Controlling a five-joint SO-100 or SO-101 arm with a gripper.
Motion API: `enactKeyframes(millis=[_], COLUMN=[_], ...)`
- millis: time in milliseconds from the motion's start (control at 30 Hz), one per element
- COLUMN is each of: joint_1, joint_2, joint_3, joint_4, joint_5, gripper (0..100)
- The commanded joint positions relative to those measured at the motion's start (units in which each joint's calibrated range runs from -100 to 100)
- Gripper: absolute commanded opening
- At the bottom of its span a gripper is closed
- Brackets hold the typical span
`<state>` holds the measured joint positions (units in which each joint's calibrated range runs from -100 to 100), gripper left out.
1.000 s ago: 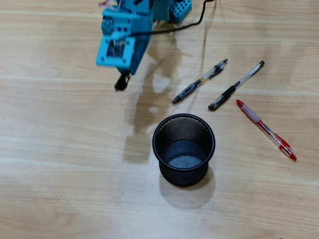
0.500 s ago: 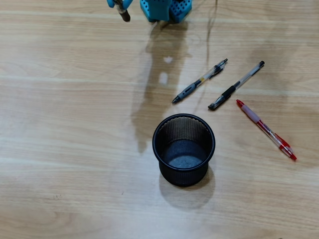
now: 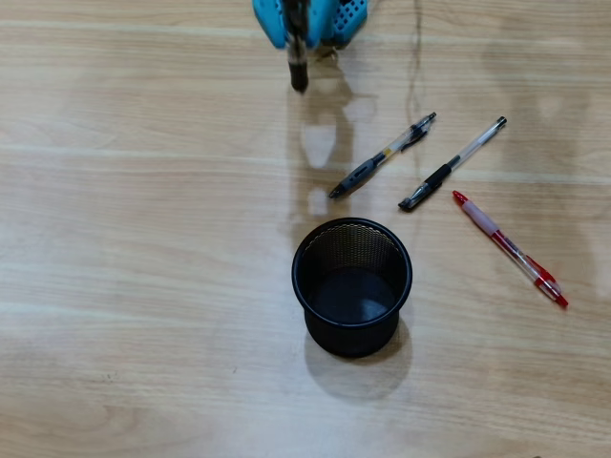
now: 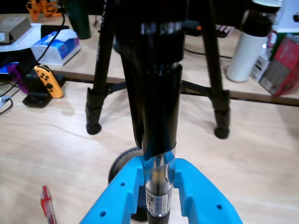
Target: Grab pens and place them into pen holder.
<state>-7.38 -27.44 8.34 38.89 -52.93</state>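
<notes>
At the top edge of the overhead view my blue gripper (image 3: 298, 29) is shut on a black pen (image 3: 299, 72) whose tip points down the picture toward the pen holder. The wrist view shows this pen (image 4: 159, 140) clamped between the blue jaws of the gripper (image 4: 158, 173). The pen holder (image 3: 352, 286), a round black mesh cup, stands upright at mid-table and looks empty inside. Its rim (image 4: 119, 164) peeks out behind the jaws. Three pens lie to its upper right: two clear-and-black ones (image 3: 382, 156) (image 3: 452, 164) and a red one (image 3: 509, 248), which also shows as the red pen (image 4: 46, 207).
A thin, faint shadow runs down the table near the pens. In the wrist view, black tripod legs (image 4: 96, 107) stand beyond the cup. Behind them are a white bottle (image 4: 247, 42), a tissue pack (image 4: 53, 46) and an orange controller (image 4: 49, 81).
The gripper, holding the pen, rose from the left of the cup toward the top edge, then swung right to top centre. The pens on the table and the cup stayed put.
</notes>
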Motion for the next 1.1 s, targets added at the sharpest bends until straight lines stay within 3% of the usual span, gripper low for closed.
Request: enactKeyframes(millis=[0,300,833,1000,1067], joint_1=[-3.82,-6.01,-5.65,-5.74,-5.74], joint_2=[7.53,24.94,35.47,34.87,34.70], joint_3=[-3.27,-2.64,-2.55,-2.55,-2.55], joint_4=[-11.05,-32.55,-38.20,-37.38,-37.38], joint_5=[-0.74,-1.68,-1.68,-1.05,-1.05], gripper=[2,2,3,18,18])
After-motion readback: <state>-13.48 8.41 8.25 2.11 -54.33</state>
